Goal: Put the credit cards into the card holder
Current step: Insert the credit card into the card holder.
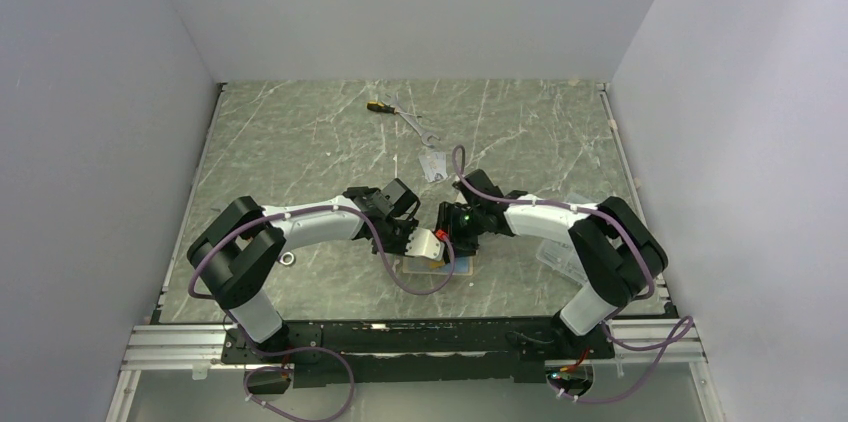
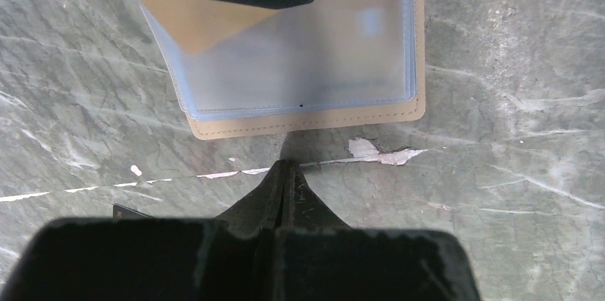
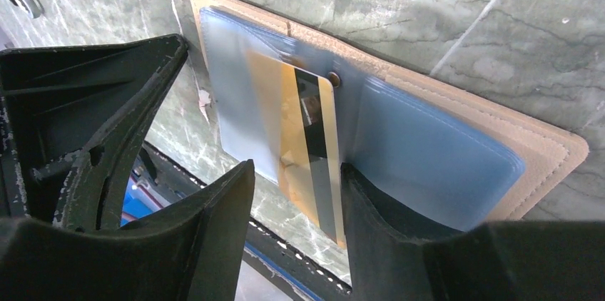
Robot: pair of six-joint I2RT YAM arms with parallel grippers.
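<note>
On table [image 2: 499, 208], near centre: card holder [image 2: 307, 121] open flat. My left gripper [image 2: 285, 169] just left of it. Over its middle, card [image 3: 303, 123] between fingers of my right gripper [image 3: 298, 167]. Wrench [image 1: 418, 125] far behind.

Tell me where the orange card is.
Right wrist view, centre: the orange card lies partly inside the open card holder's clear sleeve, between the right tool's fingers.

Tan leather-like folding card holder [image 2: 307, 124], matt, stitched edge, smooth translucent bluish plastic sleeves [image 2: 300, 58]; glossy orange plastic credit card [image 3: 289, 137] with black stripe; grey-green marbled bench [image 2: 499, 172], matt, scratched, chipped; right end effector [image 3: 296, 194] matt black plastic, scuffed pale.
</note>
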